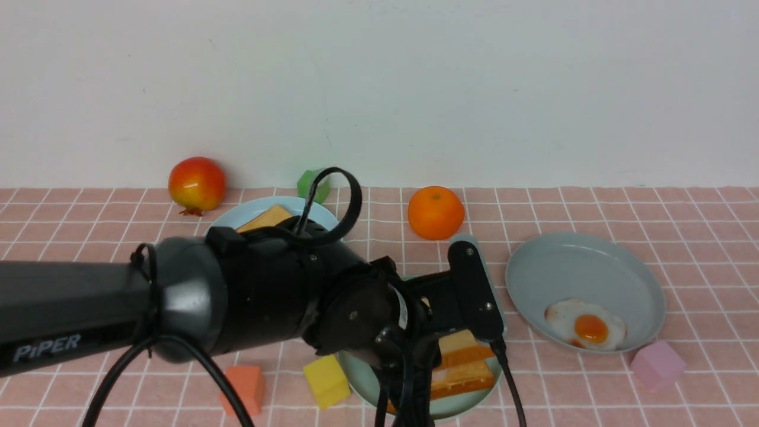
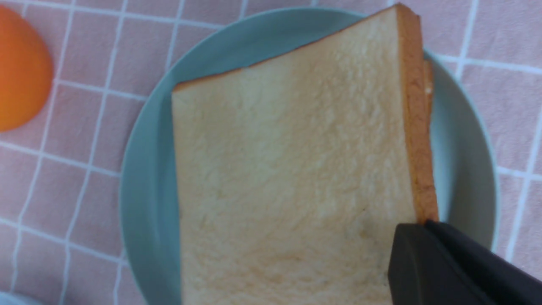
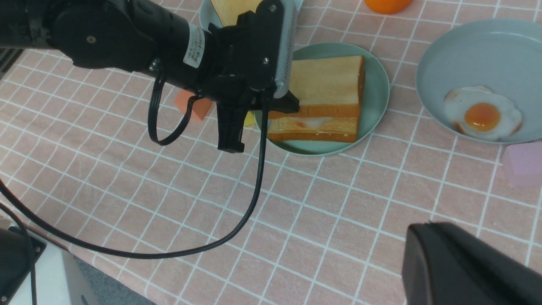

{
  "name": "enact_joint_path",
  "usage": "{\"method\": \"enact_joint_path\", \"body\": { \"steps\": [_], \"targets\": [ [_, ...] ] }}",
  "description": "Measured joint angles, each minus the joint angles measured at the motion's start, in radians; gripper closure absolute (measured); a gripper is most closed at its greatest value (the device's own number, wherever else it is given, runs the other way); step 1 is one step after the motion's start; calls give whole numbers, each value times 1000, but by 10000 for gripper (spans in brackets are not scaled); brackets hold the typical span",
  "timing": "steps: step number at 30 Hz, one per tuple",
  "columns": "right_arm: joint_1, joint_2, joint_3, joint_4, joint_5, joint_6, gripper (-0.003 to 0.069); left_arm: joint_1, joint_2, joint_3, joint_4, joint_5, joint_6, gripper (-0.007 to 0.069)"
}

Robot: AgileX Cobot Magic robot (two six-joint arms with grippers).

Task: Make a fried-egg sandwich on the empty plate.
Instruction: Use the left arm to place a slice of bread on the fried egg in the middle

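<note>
A plain white wall (image 1: 379, 83) is rising behind the far edge of the table (image 1: 682, 213), showing only faint scuffs. A pink cloth (image 3: 338, 220) with a white grid is covering the table and lying slightly wrinkled. Soft, even light is falling across it, casting only weak shadows.
</note>
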Motion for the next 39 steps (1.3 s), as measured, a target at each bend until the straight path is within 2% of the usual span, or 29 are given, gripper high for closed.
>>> {"method": "enact_joint_path", "body": {
  "steps": [8, 29, 32, 39],
  "targets": [
    [0, 0, 0, 2, -1, 0, 649, 0, 43, 0, -33, 19, 24, 612],
    [0, 0, 0, 12, -1, 0, 649, 0, 57, 0, 53, 20, 27, 607],
    [0, 0, 0, 14, -1, 0, 649, 0, 57, 0, 54, 20, 27, 580],
    [0, 0, 0, 14, -1, 0, 649, 0, 57, 0, 37, 20, 23, 396]
  ]
}}
